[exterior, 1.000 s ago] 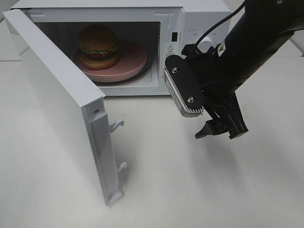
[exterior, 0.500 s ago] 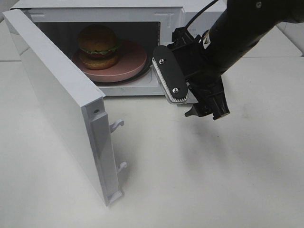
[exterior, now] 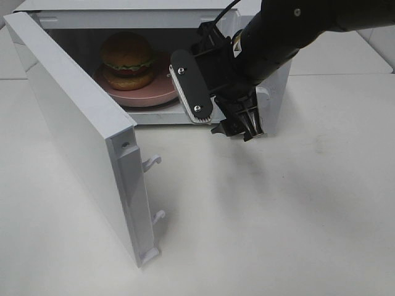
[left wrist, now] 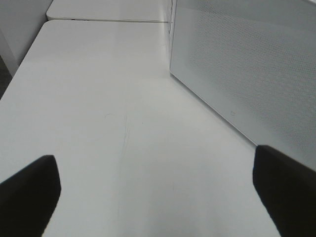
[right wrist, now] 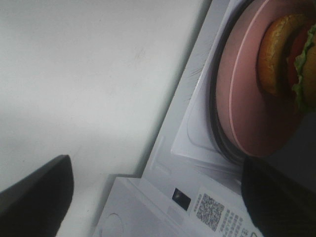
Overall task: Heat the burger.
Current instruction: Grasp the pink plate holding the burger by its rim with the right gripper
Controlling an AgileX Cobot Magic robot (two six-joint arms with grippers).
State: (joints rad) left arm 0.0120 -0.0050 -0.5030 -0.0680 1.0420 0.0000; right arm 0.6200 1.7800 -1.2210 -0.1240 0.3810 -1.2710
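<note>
The burger point(exterior: 128, 60) sits on a pink plate point(exterior: 176, 80) inside the open microwave point(exterior: 123, 12), toward the left of the cavity. In the right wrist view the burger point(right wrist: 286, 54) and the plate point(right wrist: 247, 103) lie just past the microwave's front sill. My right gripper point(exterior: 237, 129) hangs open and empty at the cavity's front right corner, fingers pointing down, a short way right of the plate. The right gripper point(right wrist: 158, 202) shows both fingers spread wide. My left gripper point(left wrist: 158, 197) is open with nothing between its fingers and is out of the exterior high view.
The microwave door point(exterior: 80, 135) stands swung out to the left, its latch hooks facing the table's middle. A white perforated panel of the microwave point(left wrist: 247, 74) runs close beside the left gripper. The white tabletop point(exterior: 278, 216) spreads in front.
My right arm has moved left and back from the table's front right to the microwave's opening. Its jaws stayed open. Burger, plate and door have not moved.
</note>
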